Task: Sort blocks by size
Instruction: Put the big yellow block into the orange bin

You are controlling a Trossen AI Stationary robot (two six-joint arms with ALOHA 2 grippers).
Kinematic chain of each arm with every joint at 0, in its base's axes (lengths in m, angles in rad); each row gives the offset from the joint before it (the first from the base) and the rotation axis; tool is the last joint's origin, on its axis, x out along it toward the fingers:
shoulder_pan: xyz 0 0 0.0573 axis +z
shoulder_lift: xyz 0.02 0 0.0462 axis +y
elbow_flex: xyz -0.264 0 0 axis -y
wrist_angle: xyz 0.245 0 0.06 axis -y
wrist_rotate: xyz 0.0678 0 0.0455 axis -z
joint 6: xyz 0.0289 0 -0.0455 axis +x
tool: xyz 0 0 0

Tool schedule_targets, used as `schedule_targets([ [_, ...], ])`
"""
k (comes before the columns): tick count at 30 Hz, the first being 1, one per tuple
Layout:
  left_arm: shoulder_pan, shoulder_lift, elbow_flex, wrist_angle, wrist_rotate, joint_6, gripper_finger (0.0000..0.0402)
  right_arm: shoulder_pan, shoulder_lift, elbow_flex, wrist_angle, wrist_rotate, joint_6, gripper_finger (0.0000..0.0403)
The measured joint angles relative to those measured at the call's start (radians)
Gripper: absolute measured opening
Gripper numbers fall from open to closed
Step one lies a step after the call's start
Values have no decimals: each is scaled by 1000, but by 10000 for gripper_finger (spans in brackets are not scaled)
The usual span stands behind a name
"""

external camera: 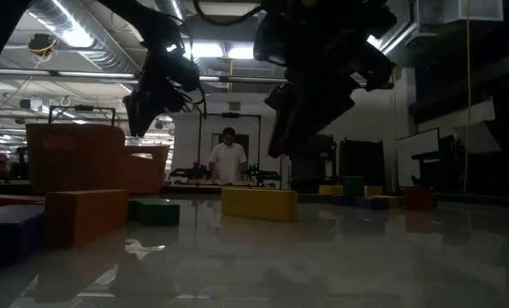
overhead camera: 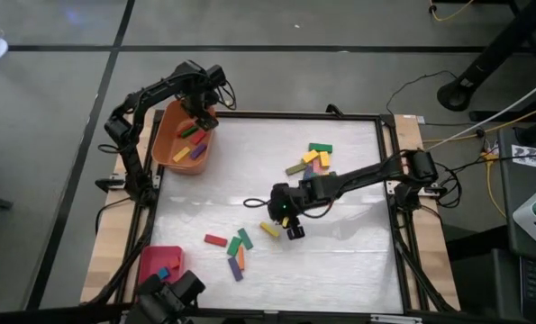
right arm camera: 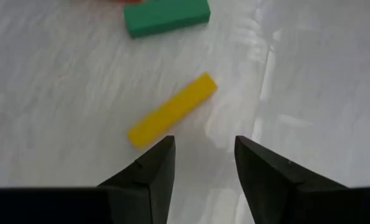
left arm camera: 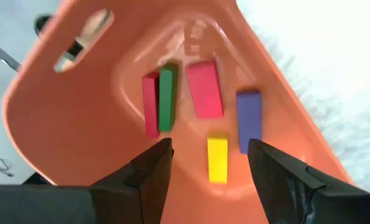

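- Orange tub at the counter's far left corner holds 5 long bars in the left wrist view: a red one pressed against a green one, a broad pink-red one, a purple one and a yellow one.
- Left pincer hangs over that tub with its fingers spread and nothing between them, so a drop-off of a long bar looks finished on this side.
- Right pincer hovers near mid-counter, fingers spread and empty, just short of a yellow bar lying flat on the white counter; a green bar lies beyond it.
- Loose blocks remain in 2 patches: a cluster toward the far right and a group toward the near left. A flat red tray at the near left corner carries a few small pieces.
- Step in hand, as judged: the right arm's pick of the yellow bar.
- Next move would call for lowering the right pincer so its fingers straddle the bar's narrow width, since the bar lies slantwise to them, then closing and carrying it to the tub with the long pieces.
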Motion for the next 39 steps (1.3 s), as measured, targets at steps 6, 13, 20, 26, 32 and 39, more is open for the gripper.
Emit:
schedule_targets([
  [6,-4,0,0,28,0,1,193,66,34,0,25,81,149,168],
  [13,-4,0,0,25,0,3,193,126,43,-2,42,176,271,168],
  [20,-4,0,0,25,0,3,193,167,53,-1,43,234,373,168],
  [26,-4,0,0,24,1,1,194,191,85,-1,60,277,417,168],
  [32,-4,0,-1,24,1,0,194,196,116,-1,81,295,435,168],
  [39,-5,0,-1,25,6,0,194,195,140,-1,93,315,435,167],
])
